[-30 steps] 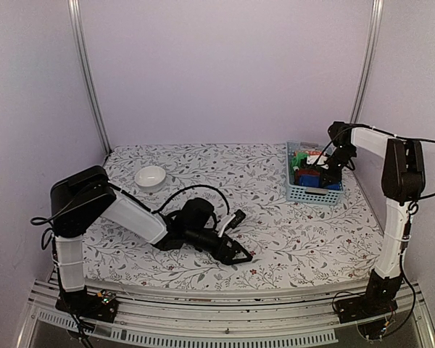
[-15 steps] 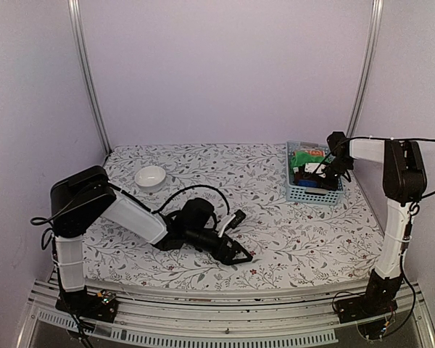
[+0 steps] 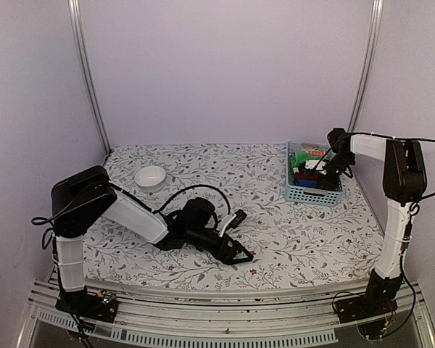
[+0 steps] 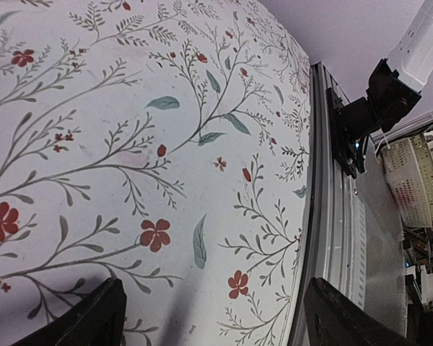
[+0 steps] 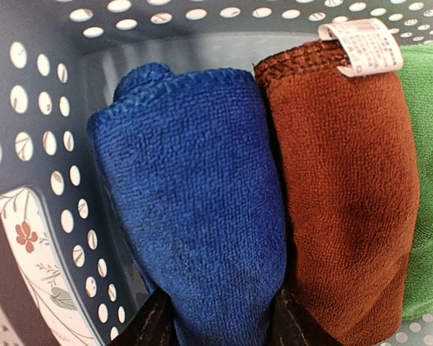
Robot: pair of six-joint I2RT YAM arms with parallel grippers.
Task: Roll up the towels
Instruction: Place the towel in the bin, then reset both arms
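Observation:
In the right wrist view a rolled royal blue towel [image 5: 195,202] and a rolled brick-red towel [image 5: 339,202] with a white label lie side by side inside the pale blue perforated basket [image 5: 29,144]. My right gripper [image 5: 224,324] is down in the basket [image 3: 312,197], one finger on each side of the blue towel, opening around its near end. In the top view it [image 3: 317,174] sits over the basket's contents. My left gripper [image 3: 235,254] lies low on the flowered tablecloth near the front edge, open and empty, and it also shows in the left wrist view [image 4: 216,317].
A bright green cloth [image 5: 422,180] lies in the basket against the red towel; it shows in the top view [image 3: 301,156] too. A white bowl [image 3: 150,176] stands at the back left. The metal front rail [image 4: 339,238] runs beside the left gripper.
My right wrist has swung back and lowered the gripper deeper into the basket, so less of the blue towel shows from above. The left arm has not moved.

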